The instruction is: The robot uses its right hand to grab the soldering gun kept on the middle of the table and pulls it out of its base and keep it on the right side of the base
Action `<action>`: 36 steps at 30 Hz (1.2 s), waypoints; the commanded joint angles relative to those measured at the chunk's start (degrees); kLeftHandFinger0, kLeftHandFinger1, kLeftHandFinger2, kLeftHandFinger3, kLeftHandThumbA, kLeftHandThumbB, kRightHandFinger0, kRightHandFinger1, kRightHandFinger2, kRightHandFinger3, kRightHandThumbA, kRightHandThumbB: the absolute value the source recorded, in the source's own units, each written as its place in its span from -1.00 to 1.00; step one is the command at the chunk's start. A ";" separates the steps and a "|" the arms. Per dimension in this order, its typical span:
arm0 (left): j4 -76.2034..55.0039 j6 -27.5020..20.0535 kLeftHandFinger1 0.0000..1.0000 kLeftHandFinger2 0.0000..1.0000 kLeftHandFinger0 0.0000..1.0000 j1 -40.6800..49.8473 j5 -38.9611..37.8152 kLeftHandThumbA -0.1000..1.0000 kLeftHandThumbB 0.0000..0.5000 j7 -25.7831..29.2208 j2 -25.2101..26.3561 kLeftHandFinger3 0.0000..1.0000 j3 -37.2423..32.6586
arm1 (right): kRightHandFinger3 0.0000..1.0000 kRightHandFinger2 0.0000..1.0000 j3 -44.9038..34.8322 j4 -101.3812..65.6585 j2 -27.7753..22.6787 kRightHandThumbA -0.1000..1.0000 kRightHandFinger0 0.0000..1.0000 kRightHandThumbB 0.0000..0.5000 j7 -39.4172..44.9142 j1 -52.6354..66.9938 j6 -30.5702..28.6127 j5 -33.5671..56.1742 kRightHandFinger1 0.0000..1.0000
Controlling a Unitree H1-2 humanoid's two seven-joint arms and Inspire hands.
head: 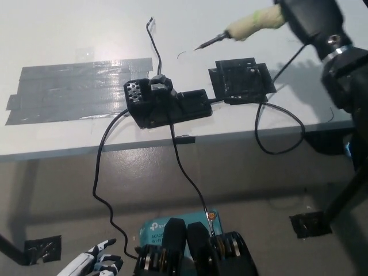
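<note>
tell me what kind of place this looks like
Probably an electronics lab or workshop bench: a soldering iron held in the black right hand, its black base on a white table, and grey tape.

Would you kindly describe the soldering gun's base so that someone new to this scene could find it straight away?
On the white table, look right of the grey tape patch, near the front edge. The base is the long black block there, with cables trailing off the edge. Unlike the flat square black pad to its right, it has a perforated end and an upright holder; the soldering gun is lifted clear in the right hand.
</note>
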 commanded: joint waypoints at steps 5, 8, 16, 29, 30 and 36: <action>-1.17 0.73 0.53 0.67 0.28 0.68 1.45 0.29 -0.03 -1.35 1.40 0.99 0.45 | -0.27 -0.51 -8.23 -6.09 -0.46 -0.65 -0.98 -0.66 14.53 2.91 13.84 4.96 -0.83; -1.38 0.73 0.53 0.65 0.27 0.71 1.61 0.28 -0.04 -1.42 1.27 0.99 0.42 | -0.41 -0.37 -8.62 -7.39 -0.05 -0.52 -1.00 -1.00 16.89 3.69 16.45 3.81 -0.79; -1.55 0.73 0.52 0.65 0.26 -0.26 2.07 0.25 -0.06 -1.67 0.63 1.00 -0.27 | -0.20 -0.56 -9.66 -6.01 5.13 -0.80 -1.00 -1.00 26.71 5.36 27.72 2.86 -0.99; -1.10 0.73 0.51 0.67 0.26 -0.92 3.09 0.30 -0.02 -2.74 0.04 1.00 -0.58 | 0.17 -0.46 -12.97 -2.55 10.17 -0.77 -1.00 -0.87 34.27 5.53 27.72 -0.24 -0.95; -1.16 0.73 0.51 0.67 0.26 -0.87 3.17 0.30 -0.02 -2.79 0.06 1.00 -0.63 | 0.21 -0.52 -13.00 -2.51 10.16 -0.78 -1.00 -0.87 34.67 5.57 27.72 -0.08 -0.99; -1.35 0.73 0.52 0.67 0.30 -0.66 3.95 0.28 -0.03 -3.41 -0.35 1.00 -0.17 | 1.00 1.00 -11.45 -5.35 7.36 -0.50 1.00 0.62 44.97 5.65 27.72 -0.22 1.00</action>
